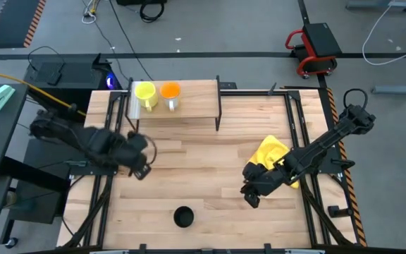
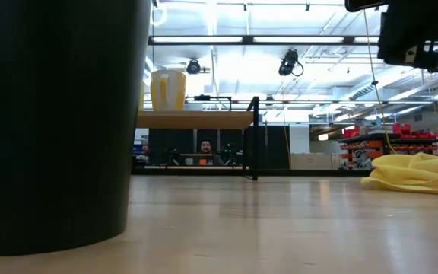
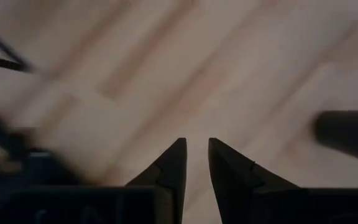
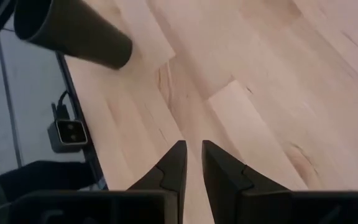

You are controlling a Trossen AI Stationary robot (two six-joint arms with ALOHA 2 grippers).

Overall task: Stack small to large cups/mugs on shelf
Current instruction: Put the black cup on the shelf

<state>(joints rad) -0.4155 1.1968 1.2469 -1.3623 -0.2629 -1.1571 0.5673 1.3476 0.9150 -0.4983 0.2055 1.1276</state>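
With yellow mug & orange mug on shelf, black cup sits well apart from both nearly-closed, empty grippers, left gripper & right gripper, so you risk tipping it w/ a hasty approach.

The yellow mug and the orange mug with its pale handle stand on the light-wood shelf; the black cup is on the pale planked bench, where a yellow cloth lies at the right beside the dark right end effector
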